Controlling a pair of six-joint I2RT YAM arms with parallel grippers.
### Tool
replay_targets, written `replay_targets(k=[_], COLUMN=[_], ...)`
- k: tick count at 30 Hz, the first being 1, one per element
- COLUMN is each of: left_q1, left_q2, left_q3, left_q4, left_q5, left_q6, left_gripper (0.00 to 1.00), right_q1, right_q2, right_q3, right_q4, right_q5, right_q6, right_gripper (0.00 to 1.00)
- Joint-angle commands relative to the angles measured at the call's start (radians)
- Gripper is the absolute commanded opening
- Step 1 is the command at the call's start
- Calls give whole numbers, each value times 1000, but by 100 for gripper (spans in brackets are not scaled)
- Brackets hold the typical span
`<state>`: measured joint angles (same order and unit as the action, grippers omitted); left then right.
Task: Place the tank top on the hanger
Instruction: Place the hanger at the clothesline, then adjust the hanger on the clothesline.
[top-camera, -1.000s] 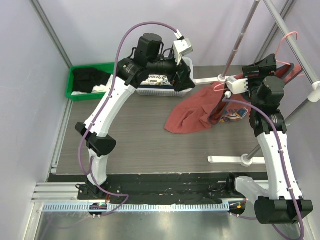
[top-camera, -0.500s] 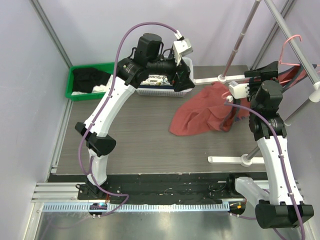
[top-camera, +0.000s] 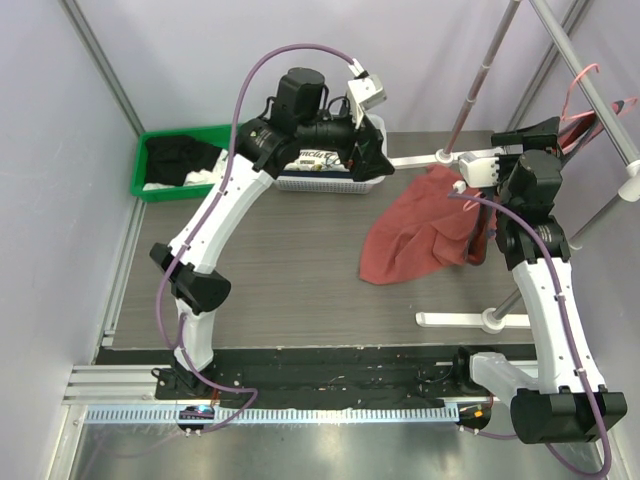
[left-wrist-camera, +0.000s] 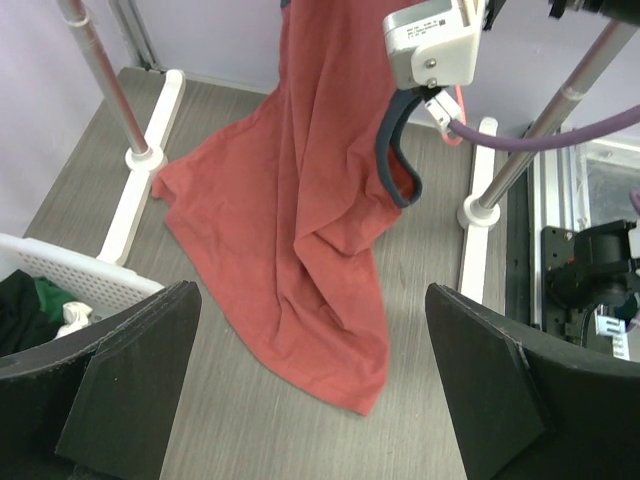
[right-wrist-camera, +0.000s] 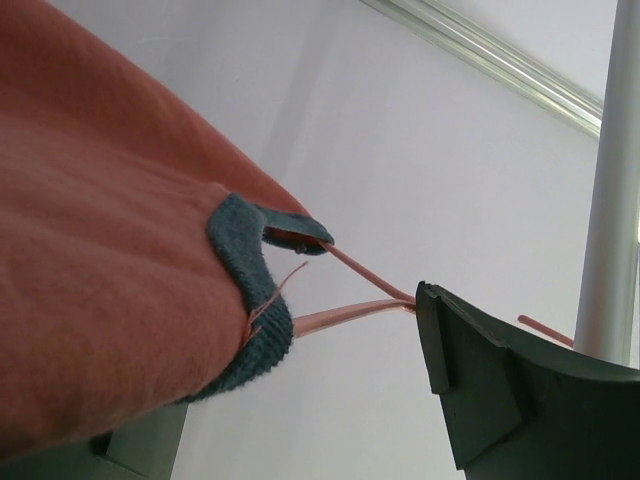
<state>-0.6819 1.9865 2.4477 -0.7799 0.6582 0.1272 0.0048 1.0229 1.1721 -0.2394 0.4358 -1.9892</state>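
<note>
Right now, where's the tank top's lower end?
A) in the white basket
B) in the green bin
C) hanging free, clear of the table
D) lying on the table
D: the tank top is lifted at its upper part, while its lower end lies spread on the table.

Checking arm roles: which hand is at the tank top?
The right hand, up where the tank top meets the hanger; the left hand hovers by the basket.

1 top (top-camera: 410, 235), 1 hanger (right-wrist-camera: 345, 315), 2 bins (top-camera: 185, 132) (top-camera: 320, 183)
</note>
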Motion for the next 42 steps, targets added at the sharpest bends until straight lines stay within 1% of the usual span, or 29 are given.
replay_targets(k=[1, 6, 7, 9, 10, 15, 18, 19, 23, 27, 30, 35, 39, 42], left_q1=[-15, -54, -64, -79, -82, -85, -82, -81, -74, -70, -70, -70, -71, -71], left_q2=[-6, -32, -28, -21, -25, -12, -17, -18, -3, 31, 66, 124, 181, 198], left_q3=[-16, -150, -151, -188, -209, -262, -288, -299, -297, -285, -271, -266, -207, -179], left_q4=[135, 240, 240, 258, 305, 393, 421, 433, 478, 540, 554, 596, 652, 679], left_q5=[9, 6, 9, 5, -3, -37, -3, 4, -9, -45, -52, -103, -120, -101], left_q6=[-60, -74, -83, -104, -116, -202, -222, -230, -248, -248, -238, -212, -268, -314], left_gripper=[100, 100, 100, 100, 100, 100, 100, 100, 100, 100, 100, 100, 100, 100], right_q1=[-5, -5, 27, 34, 44, 66, 73, 75, 92, 104, 103, 104, 104, 103], right_q2=[0, 12, 23, 58, 72, 135, 160, 172, 186, 163, 149, 140, 141, 137], right_q3=[55, 63, 69, 99, 113, 205, 222, 228, 279, 270, 277, 343, 374, 368], right_q4=[32, 9, 11, 29, 31, -3, 2, 3, -70, -101, -133, -227, -265, -268], right_q5=[60, 86, 92, 113, 118, 159, 181, 185, 202, 204, 195, 170, 159, 162], right_q6=[78, 128, 139, 188, 207, 337, 378, 415, 519, 566, 590, 632, 635, 625], right_gripper=[91, 90, 91, 91, 91, 91, 91, 91, 91, 91, 91, 91, 91, 91])
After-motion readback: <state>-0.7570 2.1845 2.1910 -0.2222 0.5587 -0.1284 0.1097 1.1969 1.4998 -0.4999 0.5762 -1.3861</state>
